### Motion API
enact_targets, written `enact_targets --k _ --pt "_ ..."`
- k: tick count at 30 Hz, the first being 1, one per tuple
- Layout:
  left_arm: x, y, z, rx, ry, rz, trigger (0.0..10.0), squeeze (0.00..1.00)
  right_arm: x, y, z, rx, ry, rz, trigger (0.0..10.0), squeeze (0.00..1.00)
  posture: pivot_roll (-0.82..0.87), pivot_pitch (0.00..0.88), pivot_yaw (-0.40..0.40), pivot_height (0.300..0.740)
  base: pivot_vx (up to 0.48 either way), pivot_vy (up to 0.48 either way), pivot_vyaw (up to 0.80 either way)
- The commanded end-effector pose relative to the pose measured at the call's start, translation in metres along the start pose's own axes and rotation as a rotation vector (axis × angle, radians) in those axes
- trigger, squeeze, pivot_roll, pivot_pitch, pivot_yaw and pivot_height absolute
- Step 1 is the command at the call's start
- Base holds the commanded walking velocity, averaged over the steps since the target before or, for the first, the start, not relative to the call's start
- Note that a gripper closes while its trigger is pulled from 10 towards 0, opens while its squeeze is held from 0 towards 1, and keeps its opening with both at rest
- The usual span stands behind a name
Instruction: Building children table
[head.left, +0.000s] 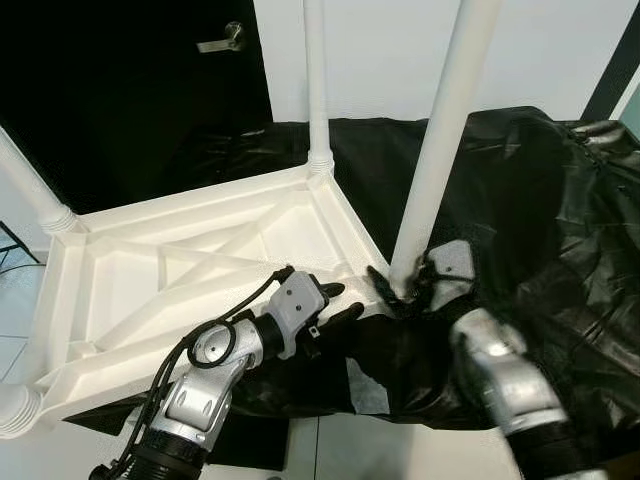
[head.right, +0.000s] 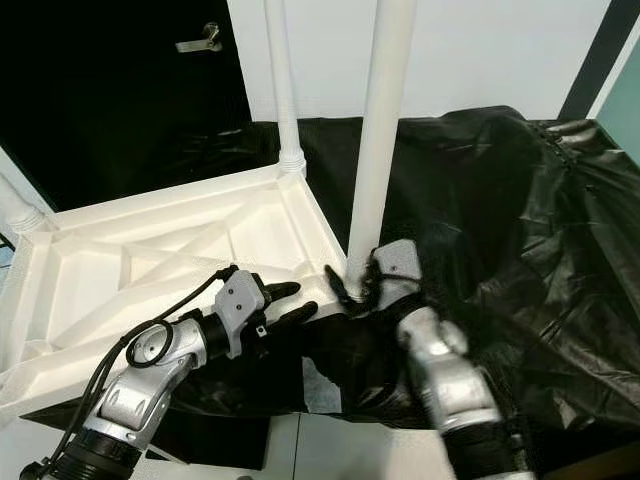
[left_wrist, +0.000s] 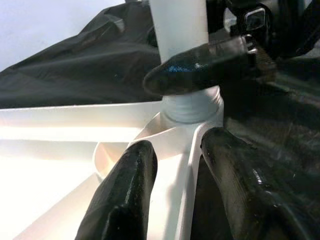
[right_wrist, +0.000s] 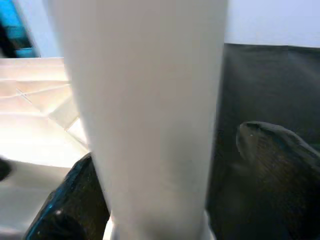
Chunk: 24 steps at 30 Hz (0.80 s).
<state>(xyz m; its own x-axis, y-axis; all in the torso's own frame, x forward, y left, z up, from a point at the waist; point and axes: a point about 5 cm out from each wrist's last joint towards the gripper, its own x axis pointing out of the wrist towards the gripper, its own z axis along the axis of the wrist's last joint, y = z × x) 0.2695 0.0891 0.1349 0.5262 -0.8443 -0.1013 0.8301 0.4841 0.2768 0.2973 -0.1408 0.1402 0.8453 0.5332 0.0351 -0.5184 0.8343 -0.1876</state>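
1. Around the near white table leg (head.left: 440, 150) at its base, the right gripper (head.left: 410, 285) stands open; the leg's long axis stands nearly upright.
2. Beside that corner socket, the left gripper (head.left: 340, 303), fingers spread, straddles the upturned tabletop (head.left: 180, 270) rim.

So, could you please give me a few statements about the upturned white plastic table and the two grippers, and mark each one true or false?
1. The white plastic table top lies upside down on black plastic sheeting. True.
2. The right gripper stands open around the base of a white table leg. True.
3. The left gripper holds a screwdriver. False: its open fingers are empty, at the table's edge near that leg.
4. The table lies directly on a red carpet. False: it lies on the black sheeting.
5. A second white leg stands at the far corner. True.
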Motion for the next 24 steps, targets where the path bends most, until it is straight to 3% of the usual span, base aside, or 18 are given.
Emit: enact_targets --k 1,3,9,10,11,12,23,24 --pt "0.000 0.000 -0.003 -0.001 0.008 0.018 10.0 0.00 0.004 0.004 -0.001 0.023 0.011 0.084 10.0 0.00 -0.04 0.000 0.028 0.740 0.000 0.000 0.00" --pt "0.000 0.001 -0.003 -0.002 0.004 0.025 10.0 0.00 0.013 0.002 0.000 0.018 0.033 0.173 10.0 0.00 -0.02 0.000 0.023 0.740 0.000 0.000 0.00" --pt "0.000 0.001 -0.002 -0.003 0.003 0.030 10.0 0.00 0.020 0.002 0.000 0.015 0.043 0.219 10.0 0.00 -0.01 0.000 0.019 0.740 0.000 0.000 0.00" --pt "0.000 0.001 -0.002 -0.001 0.003 0.034 10.0 0.00 0.023 0.002 -0.001 0.008 0.049 0.242 1.1 0.00 0.00 0.000 0.014 0.740 0.000 0.000 0.00" --pt "0.000 0.001 -0.002 -0.001 0.003 0.034 10.0 0.00 0.023 0.002 -0.001 0.008 0.049 0.242 1.1 0.00 0.00 0.000 0.014 0.740 0.000 0.000 0.00" --pt "-0.001 0.002 -0.001 0.001 0.004 0.039 10.0 0.00 0.025 0.003 -0.003 0.006 0.054 0.255 0.0 0.00 0.00 0.000 0.012 0.740 0.000 0.000 0.00" --pt "-0.005 0.004 -0.002 0.005 0.011 0.047 10.0 0.00 0.018 0.004 -0.012 0.026 0.088 0.308 0.0 0.00 0.00 0.000 0.023 0.740 0.000 0.000 0.00" --pt "-0.003 0.003 -0.001 0.007 0.010 0.038 10.0 0.00 0.013 0.001 -0.016 0.043 0.100 0.265 3.6 0.00 -0.02 0.000 0.034 0.740 0.000 0.000 0.00"
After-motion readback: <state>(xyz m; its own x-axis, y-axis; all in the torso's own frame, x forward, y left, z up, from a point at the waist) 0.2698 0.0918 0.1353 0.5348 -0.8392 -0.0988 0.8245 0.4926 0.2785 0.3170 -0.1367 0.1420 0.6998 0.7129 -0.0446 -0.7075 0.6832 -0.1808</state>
